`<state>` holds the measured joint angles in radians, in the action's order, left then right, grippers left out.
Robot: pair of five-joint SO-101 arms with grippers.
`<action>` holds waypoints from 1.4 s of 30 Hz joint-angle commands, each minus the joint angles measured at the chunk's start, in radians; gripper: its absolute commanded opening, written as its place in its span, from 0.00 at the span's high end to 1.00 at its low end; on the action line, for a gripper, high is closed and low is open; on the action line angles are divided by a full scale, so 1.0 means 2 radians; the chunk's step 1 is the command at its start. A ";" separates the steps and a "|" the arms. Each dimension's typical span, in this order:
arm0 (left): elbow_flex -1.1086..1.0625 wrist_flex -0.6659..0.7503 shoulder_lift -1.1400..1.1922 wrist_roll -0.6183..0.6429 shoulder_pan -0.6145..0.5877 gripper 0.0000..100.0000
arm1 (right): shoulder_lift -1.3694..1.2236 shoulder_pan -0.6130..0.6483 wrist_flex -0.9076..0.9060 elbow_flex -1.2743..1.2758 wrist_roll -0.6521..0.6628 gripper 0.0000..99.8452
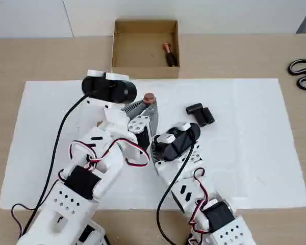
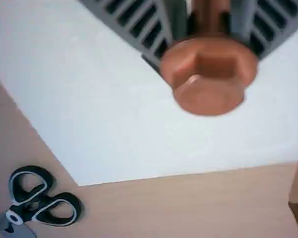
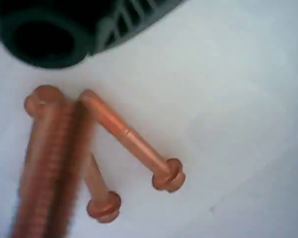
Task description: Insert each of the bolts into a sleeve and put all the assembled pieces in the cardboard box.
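The table [image 1: 20,56] is mostly covered by your white sheet [image 1: 255,153], which I take to be there to stop small parts rolling and to make them easy to spot. The cardboard box [image 1: 121,48] sits just past the middle of the sheet's far edge, open side up and within reach of either arm. One assembled piece [image 1: 169,54] already lies inside, against the wall on the scissors' side. The scissors [image 1: 302,74] rest at the table's edge, well apart from the work. Spare sleeves [image 1: 200,113] wait on the sheet toward its far edge, just beside the right arm's wrist. Two loose bolts [image 3: 131,141] lie on the sheet below that wrist, heads apart. A third, threaded one [image 3: 49,163] is so close to the lens that you cannot tell whether it is loose or held.

Both arms lean in over the middle of the sheet, wrists angled toward each other. I judge that to be a pose for mating parts. Your left gripper [image 2: 208,15] is clamped on the shank of a copper bolt [image 2: 208,74], with the head free beyond the fingers. Your right gripper [image 3: 54,20] grasps a black sleeve [image 3: 39,39], its bore open and ready to take a shank.
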<state>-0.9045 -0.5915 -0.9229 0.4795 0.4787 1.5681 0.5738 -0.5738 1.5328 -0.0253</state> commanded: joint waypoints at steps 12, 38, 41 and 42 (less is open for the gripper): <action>-0.045 0.058 -0.012 0.021 0.000 0.99 | 0.010 0.002 0.012 -0.005 -0.005 1.00; -0.072 0.052 -0.015 0.019 0.016 0.99 | 0.010 0.000 0.014 -0.005 -0.005 1.00; -0.072 0.033 -0.015 0.019 0.018 0.99 | 0.010 0.000 0.015 -0.005 -0.005 1.00; -0.072 0.026 -0.015 0.019 0.018 0.99 | 0.010 0.000 0.015 -0.005 -0.005 1.00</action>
<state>-1.0518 -0.5086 -0.9291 0.5163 0.5109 1.5681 0.5769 -0.5738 1.5344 -0.0253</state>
